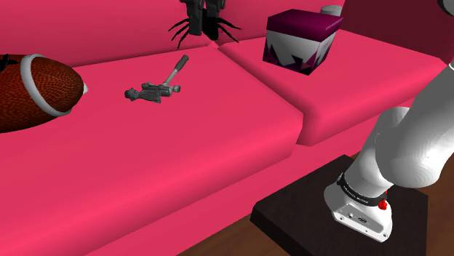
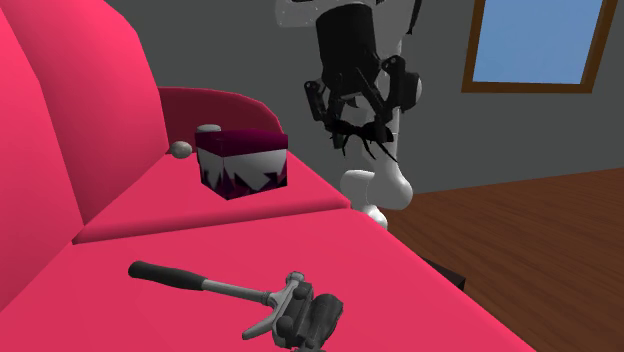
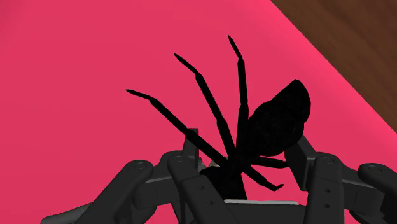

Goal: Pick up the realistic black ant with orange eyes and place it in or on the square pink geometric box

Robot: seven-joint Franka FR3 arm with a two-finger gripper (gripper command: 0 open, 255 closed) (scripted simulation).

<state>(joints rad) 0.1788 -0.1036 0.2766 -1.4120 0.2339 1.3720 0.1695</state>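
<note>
Ant [image 1: 204,28] hangs at the top middle of the shoulder view, gripped in the end effector [image 1: 204,10], whose fingers [image 3: 191,153] clasp its body while its legs splay out past them. In the second exterior view it sits upper middle, clear of the sofa [image 1: 182,160]. The box [image 1: 302,40] rests on the right cushion, upper right of the shoulder view. A grey tool [image 1: 156,89] and a football [image 1: 40,87] lie on the left cushion.
</note>
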